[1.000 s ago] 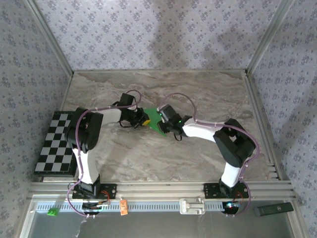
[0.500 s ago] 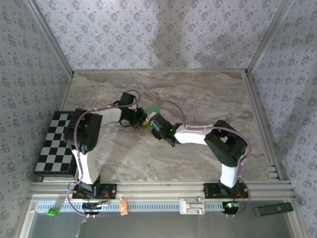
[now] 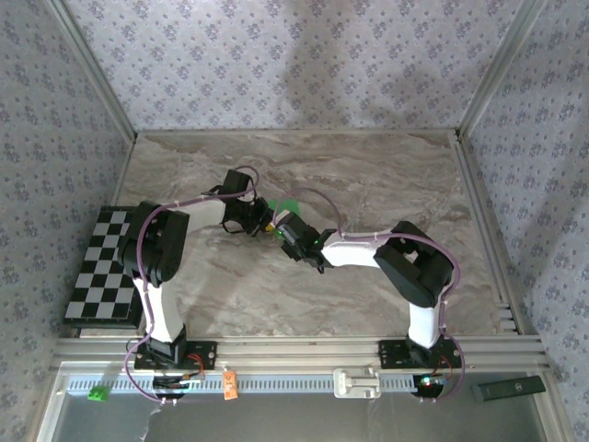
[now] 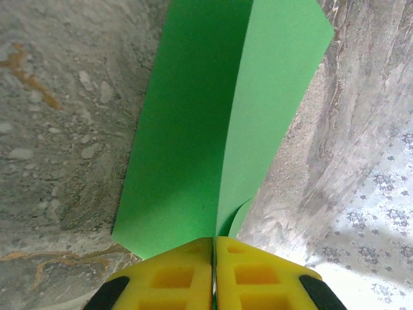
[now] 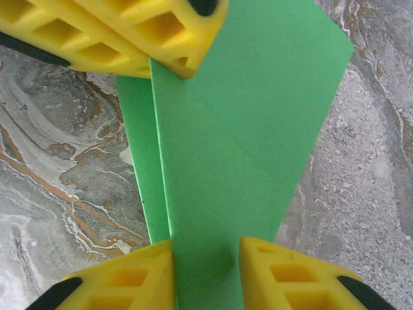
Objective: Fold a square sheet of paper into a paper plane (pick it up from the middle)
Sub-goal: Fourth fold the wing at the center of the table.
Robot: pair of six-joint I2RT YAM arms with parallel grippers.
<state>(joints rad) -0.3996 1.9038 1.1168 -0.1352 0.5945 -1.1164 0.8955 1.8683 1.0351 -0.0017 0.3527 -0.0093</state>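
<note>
Near the middle of the grey marbled desk (image 3: 396, 175): thin bright-green square sheet of paper (image 4: 193, 129), doubled along a crease. Pinched in left gripper (image 4: 213, 240), jaws clamped; straddled by right gripper (image 5: 206, 248), jaws narrowly apart. Likely mid-crease; next, pressing along the fold without tearing free.

We find the overhead view evenly and softly lit, low in contrast and slightly hazy; faint broad shadows mottle the patterned back wall (image 3: 304, 83). In the left wrist view the square sheet of paper (image 4: 193, 148) has a shaded left panel and a brighter right one. Glare washes out the lower right corner, and the pads (image 4: 174, 278) of the left claw (image 4: 213, 240) are slightly soft. The right wrist view is evenly lit, the worktop (image 5: 64, 161) grain crisp.
</note>
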